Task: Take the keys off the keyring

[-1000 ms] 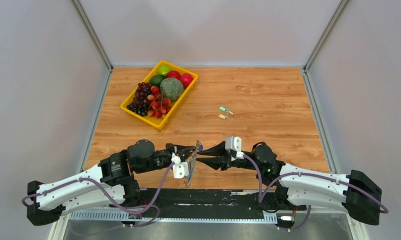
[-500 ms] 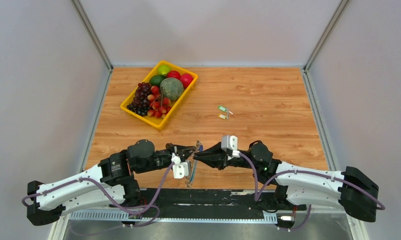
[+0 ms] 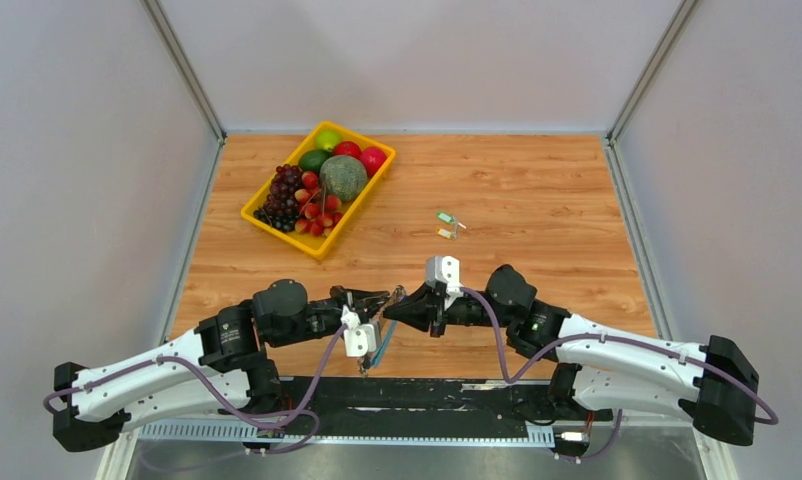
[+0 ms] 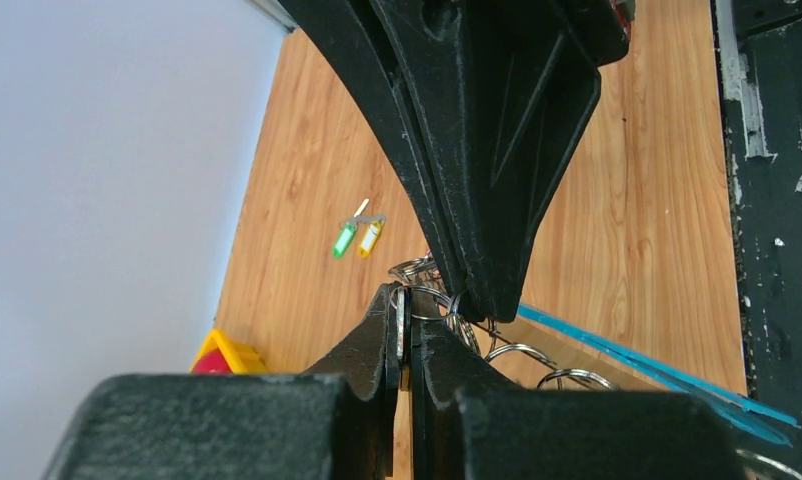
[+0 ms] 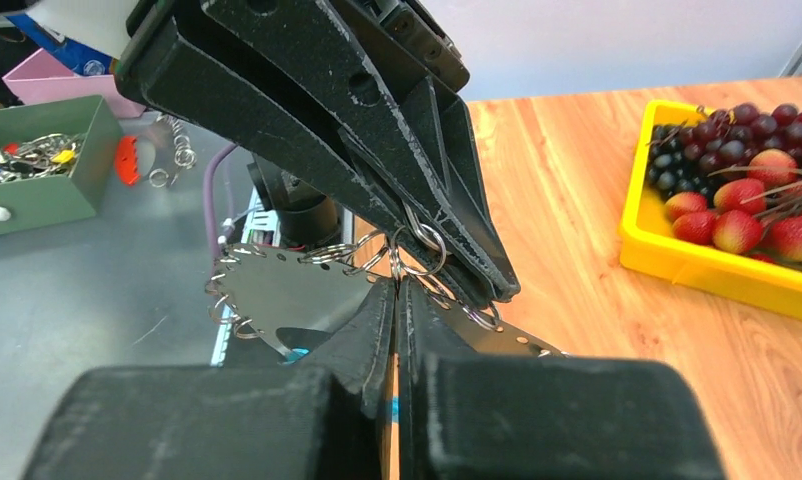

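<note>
My left gripper (image 3: 385, 297) is shut on a small ring of the keyring; the ring shows edge-on between its tips in the left wrist view (image 4: 405, 305). The keyring (image 5: 277, 285) is a jagged silvery loop with small rings along its edge and a light-blue strip (image 4: 667, 368). It hangs below the grippers near the table's front edge (image 3: 374, 350). My right gripper (image 3: 391, 312) meets the left tip to tip and is shut on another small ring (image 5: 397, 285). A green key (image 3: 444, 216) and a yellow key (image 3: 445, 234) lie on the table beyond. Black and blue keys are not visible.
A yellow fruit tray (image 3: 256, 217) with grapes, strawberries and a melon stands at the back left. A green box (image 5: 37, 160) holding rings and keys sits off the table on the metal bench. The black base rail (image 3: 407, 395) runs along the near edge.
My right arm has moved left, bringing its fingertips up against the left gripper's tips at the keyring. The left arm has stayed put; the hanging keyring has shifted slightly.
</note>
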`<act>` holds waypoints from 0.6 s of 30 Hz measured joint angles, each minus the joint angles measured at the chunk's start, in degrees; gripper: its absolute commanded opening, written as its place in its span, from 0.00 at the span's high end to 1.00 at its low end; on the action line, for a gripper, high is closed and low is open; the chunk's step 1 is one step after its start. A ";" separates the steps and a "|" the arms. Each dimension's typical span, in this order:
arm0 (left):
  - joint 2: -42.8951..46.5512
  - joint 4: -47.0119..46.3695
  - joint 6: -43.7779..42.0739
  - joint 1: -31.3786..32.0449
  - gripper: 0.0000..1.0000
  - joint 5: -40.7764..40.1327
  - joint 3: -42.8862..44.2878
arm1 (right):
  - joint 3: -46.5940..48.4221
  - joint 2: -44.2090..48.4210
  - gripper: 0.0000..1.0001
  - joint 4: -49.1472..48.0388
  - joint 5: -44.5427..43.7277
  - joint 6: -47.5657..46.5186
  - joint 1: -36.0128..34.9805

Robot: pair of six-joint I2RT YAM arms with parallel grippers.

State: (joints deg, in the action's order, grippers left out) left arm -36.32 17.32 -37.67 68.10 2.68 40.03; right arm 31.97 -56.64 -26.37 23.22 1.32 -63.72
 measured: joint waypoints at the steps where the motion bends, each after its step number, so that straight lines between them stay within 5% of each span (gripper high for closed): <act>1: 0.00 -0.04 0.00 0.00 1.00 0.02 0.00 | 1.16 0.24 1.00 2.40 0.15 0.20 0.00; 18: -0.42 -0.35 -0.02 0.02 1.00 0.50 0.00 | 20.68 -2.95 1.00 37.05 2.36 0.90 0.00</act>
State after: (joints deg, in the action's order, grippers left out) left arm -36.73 16.97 -37.69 68.12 3.18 40.03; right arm 52.64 -59.59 10.68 25.58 2.22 -63.72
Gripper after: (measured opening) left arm 0.055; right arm 0.006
